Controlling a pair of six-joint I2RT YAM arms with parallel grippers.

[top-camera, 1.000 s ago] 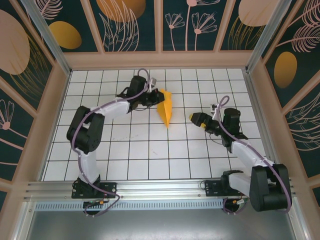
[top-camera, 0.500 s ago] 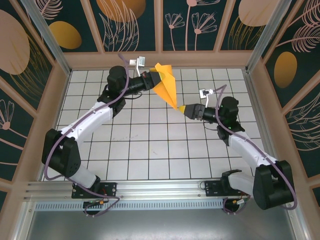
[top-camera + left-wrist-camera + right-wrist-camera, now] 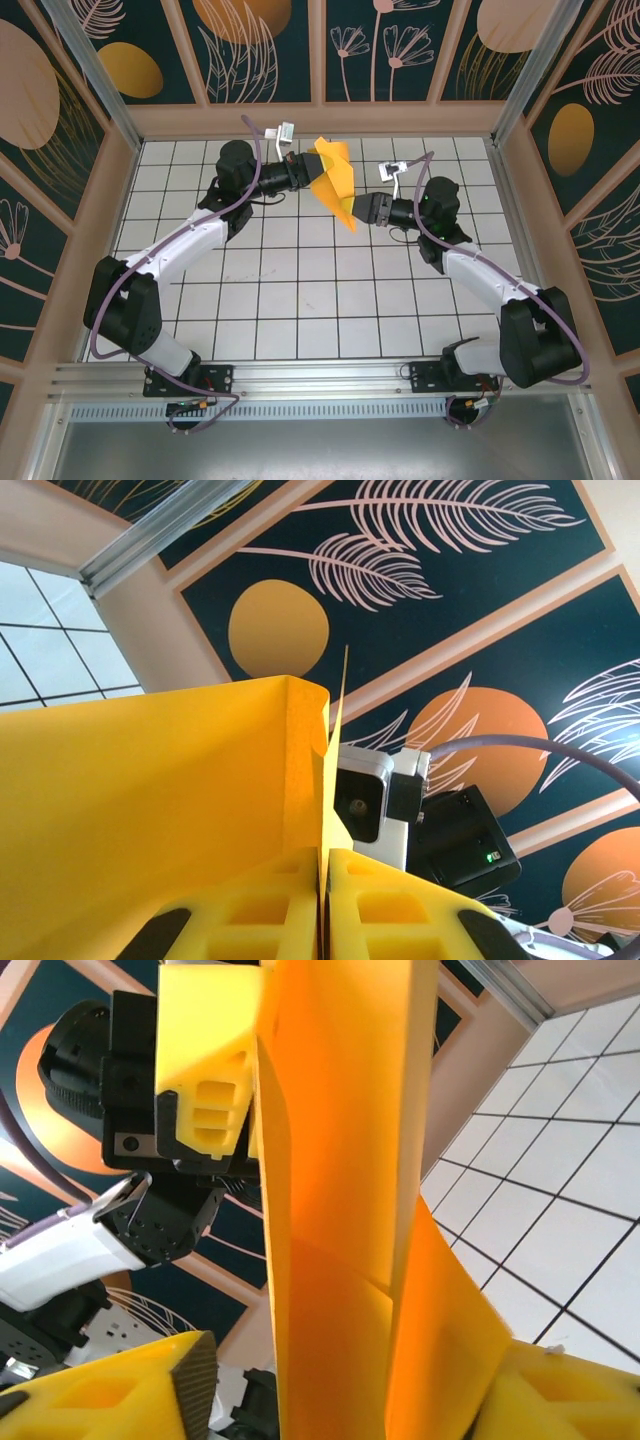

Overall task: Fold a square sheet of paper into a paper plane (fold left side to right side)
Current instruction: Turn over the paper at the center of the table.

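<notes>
Far left of the top view: left arm (image 3: 190, 240) stretched from its base toward the back wall (image 3: 320, 118). Left gripper (image 3: 306, 172) clenched on the wide rear end of the paper plane (image 3: 336, 182). In the left wrist view, yellow pads (image 3: 390, 900) pressed flat together, an orange edge pinched in the seam and a broad orange panel spreading to the left of it.

Centre: paper plane held aloft over the far rows of the white tiled table (image 3: 300, 300), clear of the surface. Tilted, with the wide end up and to the left and the pointed nose down and to the right. Folded lengthwise, with overlapping layers and a crease visible in the right wrist view.

Right: right gripper (image 3: 360, 211) set at the nose, fingers spread to either side of the folded paper. In the right wrist view, one finger (image 3: 120, 1390) standing off the paper, with dark background showing through the gap. Other finger close against the opposite face; contact there not possible to judge. Not clamped on the paper. Beyond the paper in that view, a yellow finger of the left gripper (image 3: 205, 1070) against the upper end of the plane.
</notes>
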